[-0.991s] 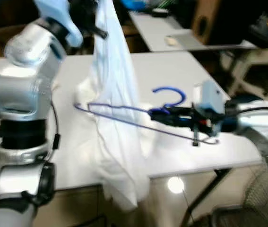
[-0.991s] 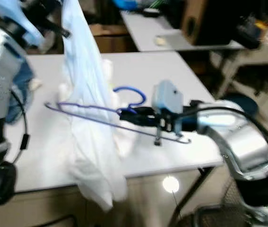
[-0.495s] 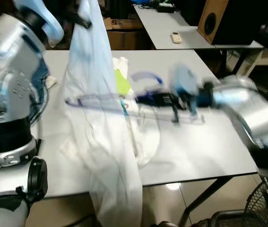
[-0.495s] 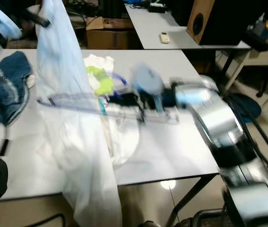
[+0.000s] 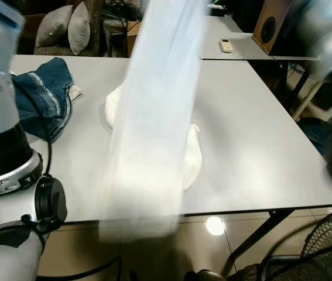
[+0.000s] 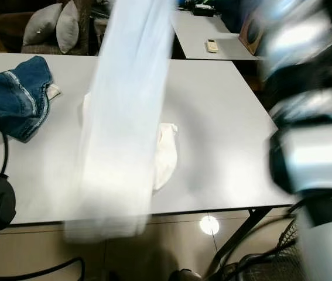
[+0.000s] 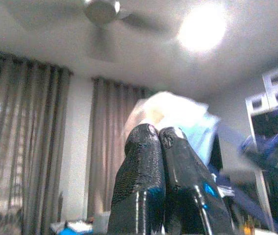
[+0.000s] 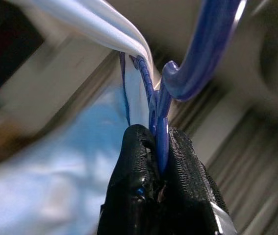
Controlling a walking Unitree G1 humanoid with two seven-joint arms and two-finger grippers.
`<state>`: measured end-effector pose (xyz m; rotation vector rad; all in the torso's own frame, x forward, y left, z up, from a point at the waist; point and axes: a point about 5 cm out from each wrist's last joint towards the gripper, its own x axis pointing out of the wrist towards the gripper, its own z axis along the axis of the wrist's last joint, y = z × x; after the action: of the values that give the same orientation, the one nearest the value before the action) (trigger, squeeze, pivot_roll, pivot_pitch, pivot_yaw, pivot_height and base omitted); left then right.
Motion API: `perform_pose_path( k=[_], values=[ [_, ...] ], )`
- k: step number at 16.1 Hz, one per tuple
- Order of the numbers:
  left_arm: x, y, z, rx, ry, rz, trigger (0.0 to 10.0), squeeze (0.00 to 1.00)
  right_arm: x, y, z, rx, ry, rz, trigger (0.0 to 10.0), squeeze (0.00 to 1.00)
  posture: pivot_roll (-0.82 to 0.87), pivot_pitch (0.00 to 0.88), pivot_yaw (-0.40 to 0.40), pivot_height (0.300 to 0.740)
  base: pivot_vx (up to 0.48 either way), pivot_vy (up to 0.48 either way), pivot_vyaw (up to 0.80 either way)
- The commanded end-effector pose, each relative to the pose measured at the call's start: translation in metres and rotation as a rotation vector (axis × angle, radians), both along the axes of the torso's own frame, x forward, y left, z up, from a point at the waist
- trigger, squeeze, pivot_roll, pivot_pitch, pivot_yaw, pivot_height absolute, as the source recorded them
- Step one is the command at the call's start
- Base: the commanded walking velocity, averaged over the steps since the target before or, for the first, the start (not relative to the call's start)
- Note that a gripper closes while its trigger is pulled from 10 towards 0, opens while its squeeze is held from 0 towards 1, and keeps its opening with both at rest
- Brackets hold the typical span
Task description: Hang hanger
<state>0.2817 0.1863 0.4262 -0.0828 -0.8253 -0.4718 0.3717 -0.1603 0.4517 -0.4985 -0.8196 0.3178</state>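
A white garment [image 5: 154, 117] hangs from above as a long blurred strip in front of the table [image 5: 253, 129]. In the right wrist view my right gripper [image 8: 158, 142] is shut on the neck of the blue hanger [image 8: 197, 63], with the garment's pale fabric [image 8: 104, 24] running beside the hook. In the left wrist view my left gripper [image 7: 158, 132] is raised toward the ceiling, shut on a bunch of the white and light blue fabric [image 7: 178, 110]. My right arm [image 6: 306, 117] is a blur at the right.
Blue jeans [image 5: 43, 93] lie at the table's left. A white cloth [image 5: 192, 158] lies in the middle behind the garment. A second table with a remote [image 5: 226, 44] and a speaker [image 5: 268, 26] stands behind. A fan cage [image 5: 329, 246] is on the floor at the right.
Both arms have lifted the hanger and garment well above the table. The garment now hangs straight down. The head view now also shows more of the table and the jeans.
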Motion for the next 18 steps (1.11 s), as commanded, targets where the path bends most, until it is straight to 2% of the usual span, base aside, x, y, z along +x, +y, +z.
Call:
perform_pose_path(
  k=[1, 3, 4, 6, 8, 10, 12, 13, 14, 15, 18],
  values=[
    [-0.006, 0.001, 0.004, -0.027, -0.029, -0.003, 10.0, 0.0, 0.006, -0.009, -0.011, -0.014, 0.017, -0.047, 10.0, 0.0, -0.02, 0.0, -0.045, 0.74, 0.0, 0.0, 0.0],
    [-0.003, -0.004, -0.007, -0.017, 0.005, -0.01, 10.0, 0.0, 0.014, -0.004, -0.033, -0.107, 0.073, -0.03, 10.0, 0.0, -0.02, 0.0, -0.04, 0.74, 0.0, 0.0, 0.0],
    [0.002, -0.013, -0.018, -0.017, 0.036, -0.016, 10.0, 0.0, 0.024, 0.0, -0.067, -0.176, 0.173, 0.014, 10.0, 0.0, -0.02, 0.0, -0.035, 0.74, 0.0, 0.0, 0.0],
    [0.01, -0.02, -0.036, 0.012, 0.102, 0.017, 10.0, 0.0, 0.03, 0.002, -0.112, -0.267, 0.311, 0.072, 10.0, 0.0, -0.03, 0.0, -0.023, 0.74, 0.0, 0.0, 0.0],
    [0.024, -0.031, -0.068, 0.064, 0.256, 0.057, 10.0, 0.0, 0.028, -0.003, -0.169, -0.395, 0.473, 0.126, 10.0, 0.0, -0.03, 0.0, -0.02, 0.74, 0.0, 0.0, 0.0],
    [0.038, -0.042, -0.11, 0.198, 0.419, 0.161, 10.0, 0.0, 0.013, -0.013, -0.217, -0.457, 0.589, 0.228, 10.0, 0.0, -0.03, 0.0, -0.015, 0.74, 0.0, 0.0, 0.0],
    [0.048, -0.042, -0.126, 0.21, 0.482, 0.21, 10.0, 0.0, 0.002, -0.02, -0.236, -0.49, 0.652, 0.292, 10.0, 0.0, -0.04, 0.0, -0.006, 0.74, 0.0, 0.0, 0.0],
    [0.062, -0.042, -0.137, 0.229, 0.511, 0.262, 10.0, 0.0, -0.012, -0.032, -0.251, -0.539, 0.705, 0.345, 10.0, 0.0, -0.05, 0.0, 0.005, 0.74, 0.0, 0.0, 0.0],
    [0.065, -0.041, -0.138, 0.232, 0.512, 0.272, 10.0, 0.0, -0.015, -0.034, -0.253, -0.551, 0.71, 0.353, 10.0, 0.0, -0.05, 0.0, 0.006, 0.74, 0.0, 0.0, 0.0],
    [0.078, -0.038, -0.136, 0.233, 0.51, 0.326, 10.0, 0.0, -0.025, -0.042, -0.253, -0.59, 0.722, 0.373, 10.0, 0.0, -0.06, 0.0, 0.013, 0.74, 0.0, 0.0, 0.0],
    [0.106, -0.02, -0.126, 0.173, 0.502, 0.477, 10.0, 0.0, -0.041, -0.052, -0.252, -0.666, 0.777, 0.412, 10.0, 0.0, -0.06, 0.0, 0.019, 0.74, 0.0, 0.0, 0.0]
  ],
)
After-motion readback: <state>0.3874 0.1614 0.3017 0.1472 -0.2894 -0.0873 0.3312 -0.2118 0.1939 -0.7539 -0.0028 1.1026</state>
